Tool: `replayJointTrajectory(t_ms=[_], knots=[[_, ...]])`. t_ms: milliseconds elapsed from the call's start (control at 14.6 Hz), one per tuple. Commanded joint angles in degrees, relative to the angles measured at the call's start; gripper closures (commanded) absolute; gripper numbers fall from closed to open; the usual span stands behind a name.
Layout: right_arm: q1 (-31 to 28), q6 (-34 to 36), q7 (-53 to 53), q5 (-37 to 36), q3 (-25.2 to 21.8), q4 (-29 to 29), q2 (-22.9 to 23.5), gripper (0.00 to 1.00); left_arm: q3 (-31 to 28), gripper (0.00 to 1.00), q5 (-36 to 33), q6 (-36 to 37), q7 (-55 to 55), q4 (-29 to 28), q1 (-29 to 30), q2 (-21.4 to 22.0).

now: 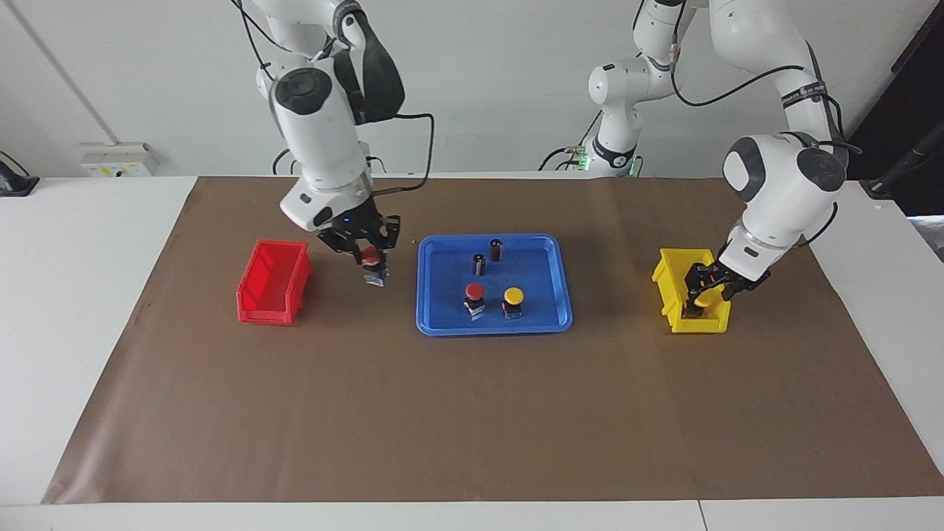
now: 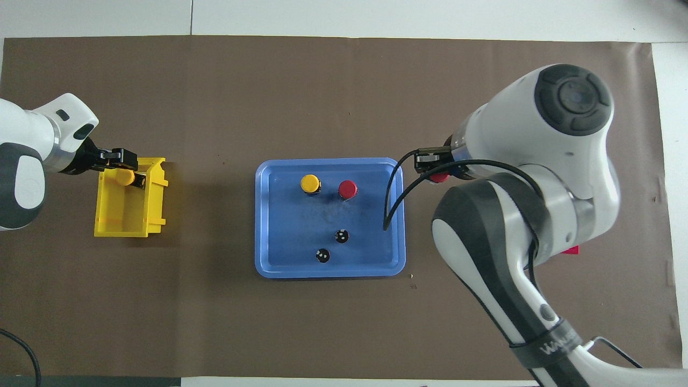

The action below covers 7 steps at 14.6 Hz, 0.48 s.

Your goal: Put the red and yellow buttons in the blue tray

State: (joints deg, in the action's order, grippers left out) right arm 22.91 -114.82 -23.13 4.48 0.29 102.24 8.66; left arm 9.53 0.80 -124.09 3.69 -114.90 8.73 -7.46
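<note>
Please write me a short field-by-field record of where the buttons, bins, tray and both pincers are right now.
tray: blue tray at mid-table
in tray: one red button, one yellow button, two dark cylinders
right pincer: shut on a second red button, in the air between the red bin and the tray
red bin: nothing visible inside
left pincer: down in the yellow bin, at the second yellow button; grip unclear
remaining: two buttons not yet in the tray

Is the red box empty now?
Yes, empty. The facing view shows only bare red floor inside the red box; the right pincer holds a red button beside it.
</note>
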Motion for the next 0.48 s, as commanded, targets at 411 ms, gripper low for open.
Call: replayJointTrajectory(t_ms=[411], knots=[[4.2,-9.1,-3.4,1.6,-0.5,1.7,7.1,0.78,0.6,0.26,-1.2,-4.1,0.7,-4.7,1.5,0.3]])
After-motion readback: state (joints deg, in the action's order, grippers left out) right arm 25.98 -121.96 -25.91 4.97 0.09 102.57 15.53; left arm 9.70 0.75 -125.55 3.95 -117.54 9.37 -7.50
